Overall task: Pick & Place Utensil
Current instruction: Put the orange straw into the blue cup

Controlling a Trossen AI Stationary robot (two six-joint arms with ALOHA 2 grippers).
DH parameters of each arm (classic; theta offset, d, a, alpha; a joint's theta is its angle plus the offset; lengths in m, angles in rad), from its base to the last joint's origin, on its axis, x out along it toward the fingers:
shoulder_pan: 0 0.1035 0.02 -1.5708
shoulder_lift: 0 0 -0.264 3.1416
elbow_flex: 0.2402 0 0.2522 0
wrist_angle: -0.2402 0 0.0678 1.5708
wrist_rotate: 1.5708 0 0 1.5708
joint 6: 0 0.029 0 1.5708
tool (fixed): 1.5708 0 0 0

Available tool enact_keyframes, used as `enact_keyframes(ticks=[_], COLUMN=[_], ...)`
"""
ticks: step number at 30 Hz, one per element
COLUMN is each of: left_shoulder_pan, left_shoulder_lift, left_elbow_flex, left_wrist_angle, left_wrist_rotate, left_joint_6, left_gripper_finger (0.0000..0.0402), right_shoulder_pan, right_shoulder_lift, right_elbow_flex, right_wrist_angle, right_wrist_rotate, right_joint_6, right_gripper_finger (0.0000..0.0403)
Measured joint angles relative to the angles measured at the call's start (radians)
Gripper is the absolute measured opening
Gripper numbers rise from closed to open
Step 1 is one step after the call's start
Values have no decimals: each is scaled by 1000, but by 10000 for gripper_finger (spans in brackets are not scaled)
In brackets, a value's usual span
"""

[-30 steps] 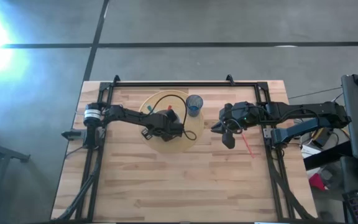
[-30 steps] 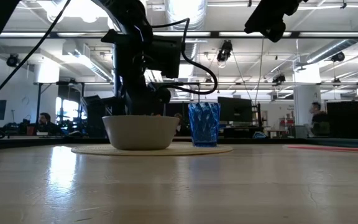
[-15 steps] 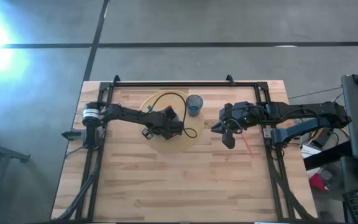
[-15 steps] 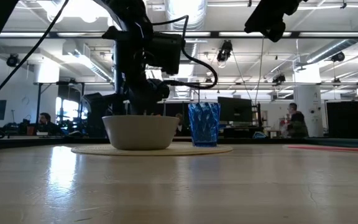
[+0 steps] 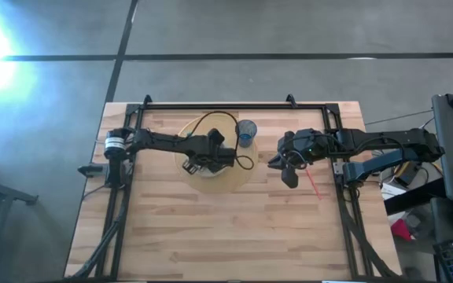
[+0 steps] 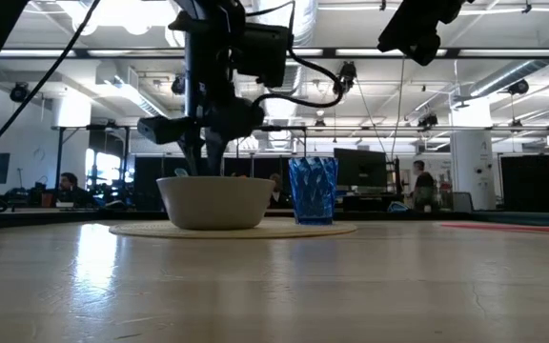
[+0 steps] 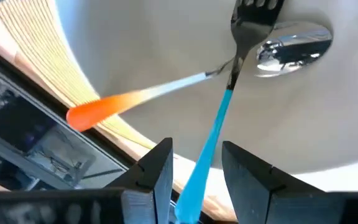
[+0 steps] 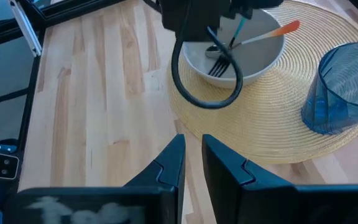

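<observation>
A white bowl stands on a round woven mat. Inside it lie a spoon with an orange handle and a fork with a blue handle. The fork's tines rest on the bowl's floor and its handle slants up over the rim. My left gripper hangs open above the bowl, a finger on each side of the blue handle, apparently clear of it. My right gripper is shut and holds nothing, hovering right of the mat.
A blue ribbed cup stands on the mat's far right part, close to the bowl. A thin red utensil lies on the wood near the table's right edge. Bare wood covers the near half of the table.
My left gripper has risen from down at the bowl to just above its rim and has turned about as it rose, the arm's wrist swinging toward the far edge. The fork and spoon stay in the bowl. A person walks in the room behind.
</observation>
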State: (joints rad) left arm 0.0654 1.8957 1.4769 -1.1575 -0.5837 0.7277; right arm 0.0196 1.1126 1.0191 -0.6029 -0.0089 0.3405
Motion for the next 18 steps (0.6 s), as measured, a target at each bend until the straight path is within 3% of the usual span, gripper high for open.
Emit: enact_keyframes(ticks=[7,18], left_shoulder_pan=[0,0], left_shoulder_lift=[-5,-149], left_elbow_flex=[80,84], left_wrist_angle=[-109,-73], left_wrist_rotate=[114,329], left_joint_6=[-113,-227], left_gripper_finger=[133,133], right_shoulder_pan=[0,0], right_shoulder_lift=[0,-1], right_elbow_flex=[0,0], right_wrist_angle=[-50,-186], right_wrist_rotate=[-2,-1], right_joint_6=[19,128], right_gripper_finger=[52,52])
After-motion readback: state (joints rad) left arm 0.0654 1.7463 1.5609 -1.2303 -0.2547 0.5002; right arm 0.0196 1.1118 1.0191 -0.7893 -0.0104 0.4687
